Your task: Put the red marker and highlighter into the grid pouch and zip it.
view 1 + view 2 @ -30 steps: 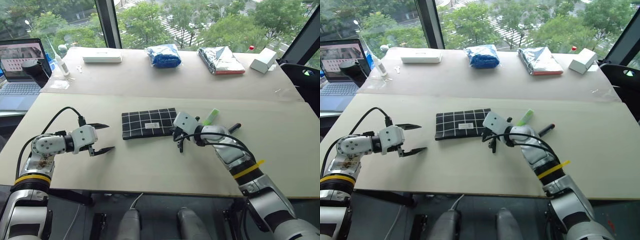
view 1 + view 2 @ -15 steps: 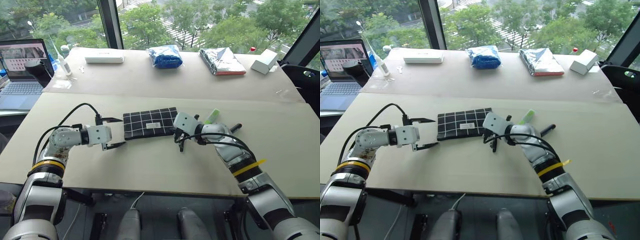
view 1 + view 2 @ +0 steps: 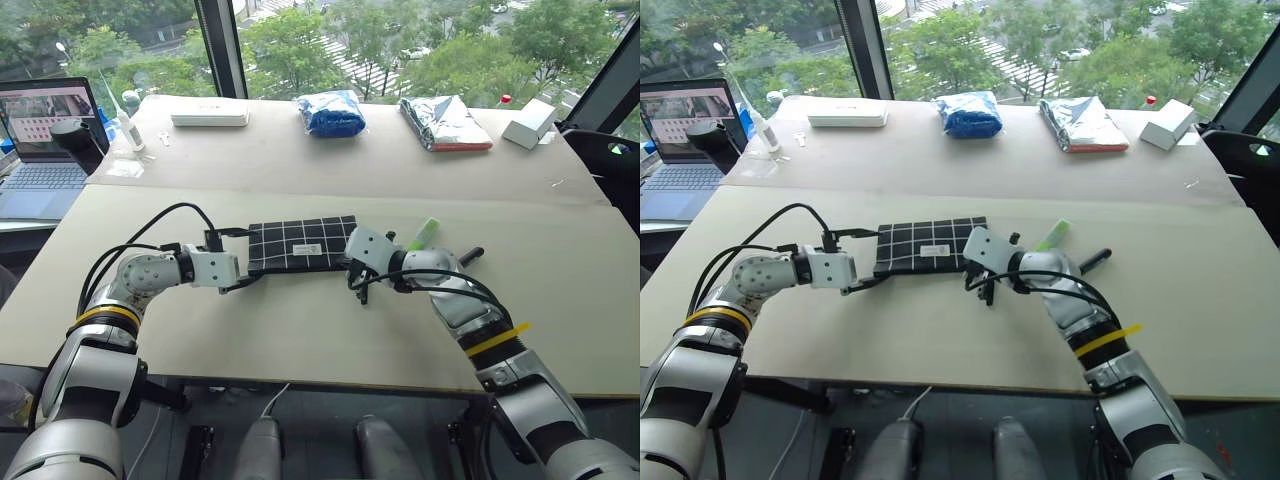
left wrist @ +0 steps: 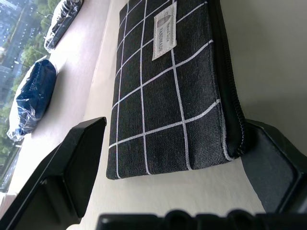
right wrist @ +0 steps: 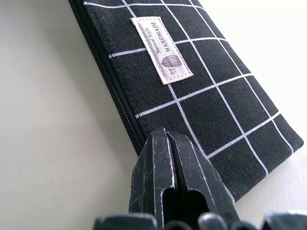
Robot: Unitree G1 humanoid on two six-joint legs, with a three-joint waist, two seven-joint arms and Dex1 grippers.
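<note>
Plainly, the grid pouch (image 3: 300, 244) carries a small white label (image 5: 162, 50) reading "Natural Style HANDMADE" over a tiny birdcage drawing. It is flat black fabric with white grid lines, lying at frame centre on the pale table (image 3: 300, 340). The left gripper (image 3: 232, 260) spreads wide around its left end; the right gripper (image 3: 358, 285) is clenched at its zipper edge. Trees fill the windows behind.
</note>
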